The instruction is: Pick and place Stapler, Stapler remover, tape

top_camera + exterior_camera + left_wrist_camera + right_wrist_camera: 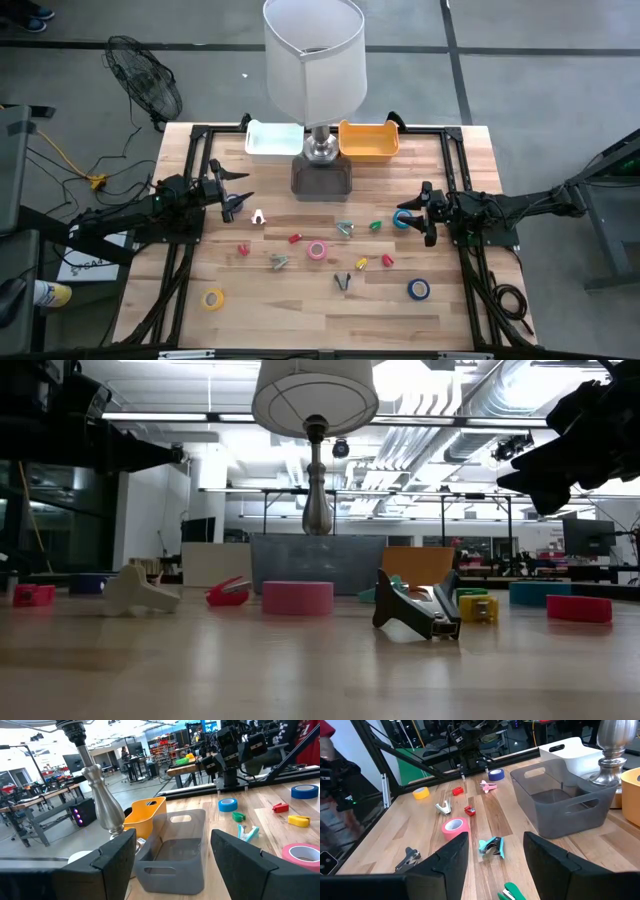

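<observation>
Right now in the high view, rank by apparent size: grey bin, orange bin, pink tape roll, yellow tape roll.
1. Grey plastic bin
2. Orange plastic bin, close behind; the lamp partly hides the grey one, so this order is unsure.
3. Pink tape roll and yellow tape roll look alike.

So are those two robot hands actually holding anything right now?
No. The left hand and the right hand both hover open above the table with nothing between their fingers.
</observation>
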Robot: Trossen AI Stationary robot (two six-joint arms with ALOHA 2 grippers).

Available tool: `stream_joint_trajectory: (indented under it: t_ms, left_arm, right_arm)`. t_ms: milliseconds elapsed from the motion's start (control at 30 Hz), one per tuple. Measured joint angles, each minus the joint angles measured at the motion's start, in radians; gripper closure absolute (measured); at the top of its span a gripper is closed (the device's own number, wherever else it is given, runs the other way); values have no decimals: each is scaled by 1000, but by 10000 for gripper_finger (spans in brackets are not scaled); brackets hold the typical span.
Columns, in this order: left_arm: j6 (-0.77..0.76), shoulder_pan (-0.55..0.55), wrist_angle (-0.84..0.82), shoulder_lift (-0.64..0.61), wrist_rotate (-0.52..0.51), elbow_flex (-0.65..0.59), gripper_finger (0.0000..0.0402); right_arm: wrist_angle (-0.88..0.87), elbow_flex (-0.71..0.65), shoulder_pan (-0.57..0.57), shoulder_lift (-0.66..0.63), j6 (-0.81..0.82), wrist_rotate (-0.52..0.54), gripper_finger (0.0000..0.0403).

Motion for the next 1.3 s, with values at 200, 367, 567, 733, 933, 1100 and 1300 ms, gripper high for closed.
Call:
stream_joint_trajectory:
  t_ms: [200, 367, 567, 733, 933, 1100, 1300]
  left_arm:
    - [0, 0, 0, 0, 0, 0, 147]
    - [0, 0, 0, 0, 0, 0, 147]
    - [0, 0, 0, 0, 0, 0, 147]
    - [0, 0, 0, 0, 0, 0, 147]
    - [0, 0, 0, 0, 5, 0, 147]
    - [0, 0, -4, 0, 17, 0, 147]
    - [-2, 0, -25, 0, 62, 0, 147]
  right_arm:
    - [0, 0, 0, 0, 0, 0, 222]
    - [0, 0, 0, 0, 0, 0, 222]
    - [0, 0, 0, 0, 0, 0, 222]
    - [0, 0, 0, 0, 0, 0, 222]
    - [0, 0, 0, 0, 0, 0, 222]
    - [0, 0, 0, 0, 0, 0, 222]
    - [0, 0, 0, 0, 0, 0, 222]
